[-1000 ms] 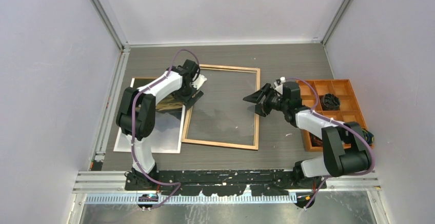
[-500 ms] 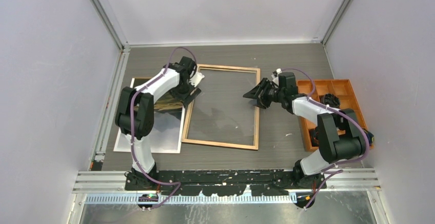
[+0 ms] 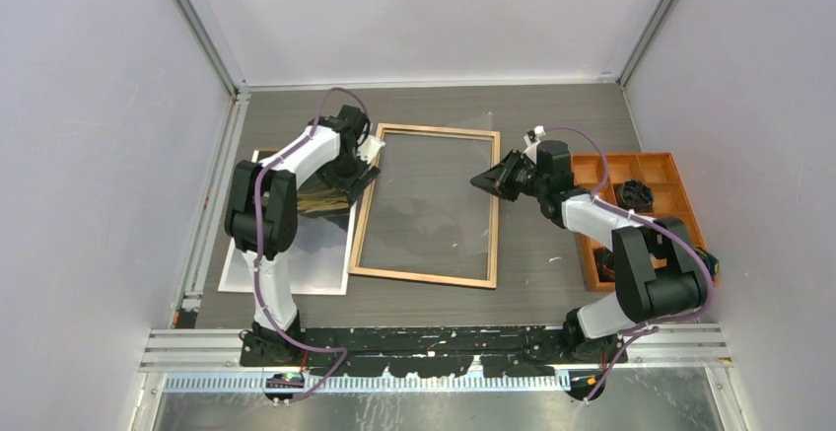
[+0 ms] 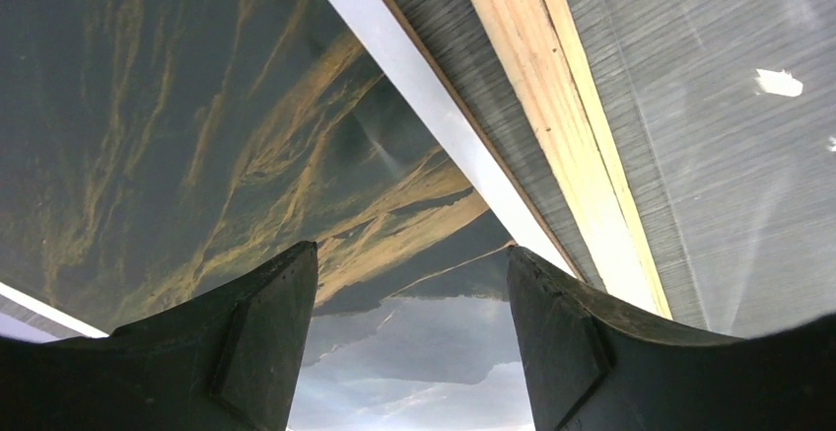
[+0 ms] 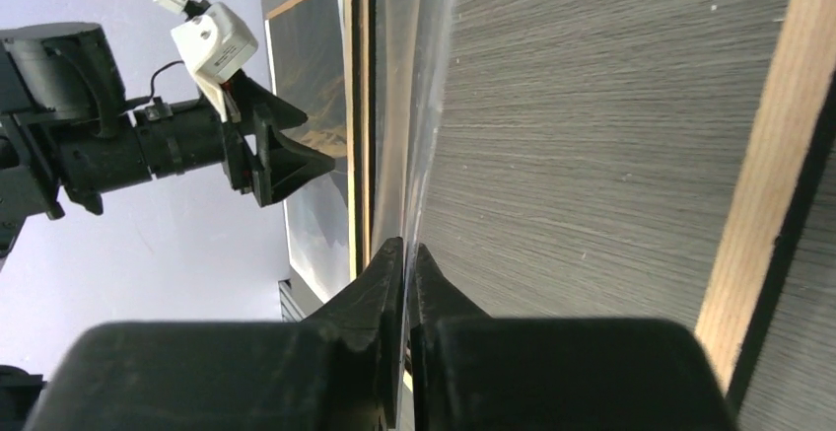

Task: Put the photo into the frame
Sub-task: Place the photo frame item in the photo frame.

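The frame [image 3: 424,275] lies on the table with its light wood back up, and a clear sheet [image 3: 434,194] is held tilted up over it. My right gripper [image 3: 490,182] is at the frame's right rail, shut on the clear sheet's [image 5: 414,106] right edge, which runs edge-on between the fingers [image 5: 389,273]. The photo [image 3: 296,253] lies face up left of the frame on a brown board. My left gripper [image 3: 357,177] hangs open just above the photo's [image 4: 197,106] right side, beside the frame's left rail [image 4: 552,86], with nothing between its fingers [image 4: 266,323].
An orange compartment tray [image 3: 680,179] stands at the right, with a black object [image 3: 636,194] in one compartment. The left arm [image 5: 118,145] shows across the frame in the right wrist view. Metal rails run along the table's left and near edges.
The right gripper has gone from open to shut on the clear sheet's right edge. The left gripper has slid slightly left.
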Controlling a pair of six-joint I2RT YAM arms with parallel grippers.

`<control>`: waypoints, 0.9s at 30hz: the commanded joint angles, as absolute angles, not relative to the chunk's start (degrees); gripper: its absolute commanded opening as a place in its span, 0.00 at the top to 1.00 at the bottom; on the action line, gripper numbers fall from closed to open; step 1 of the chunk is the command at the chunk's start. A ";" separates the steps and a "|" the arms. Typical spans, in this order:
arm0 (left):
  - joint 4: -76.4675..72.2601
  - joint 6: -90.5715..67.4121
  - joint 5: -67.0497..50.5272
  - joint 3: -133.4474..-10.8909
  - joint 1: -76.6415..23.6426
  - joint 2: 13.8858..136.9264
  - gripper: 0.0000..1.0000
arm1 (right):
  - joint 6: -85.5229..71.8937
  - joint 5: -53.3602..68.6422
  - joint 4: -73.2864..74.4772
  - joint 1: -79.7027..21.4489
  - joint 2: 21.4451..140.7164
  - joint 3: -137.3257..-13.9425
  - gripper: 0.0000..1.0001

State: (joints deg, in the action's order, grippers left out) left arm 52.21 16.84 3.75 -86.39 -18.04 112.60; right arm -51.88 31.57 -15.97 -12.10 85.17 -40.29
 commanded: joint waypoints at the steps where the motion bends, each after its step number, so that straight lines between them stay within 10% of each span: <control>1: 52.91 16.38 2.84 -88.20 -18.19 113.29 0.29 | -50.05 31.04 -20.90 -13.83 83.64 -42.18 0.95; 27: 53.62 15.04 -1.69 -89.50 -9.19 109.64 0.30 | -67.73 33.38 -34.57 -15.80 80.90 -45.25 0.99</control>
State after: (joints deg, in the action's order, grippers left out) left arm 53.84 15.38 0.03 -89.23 -9.15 113.34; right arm -59.29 32.18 -24.36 -15.68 80.31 -42.57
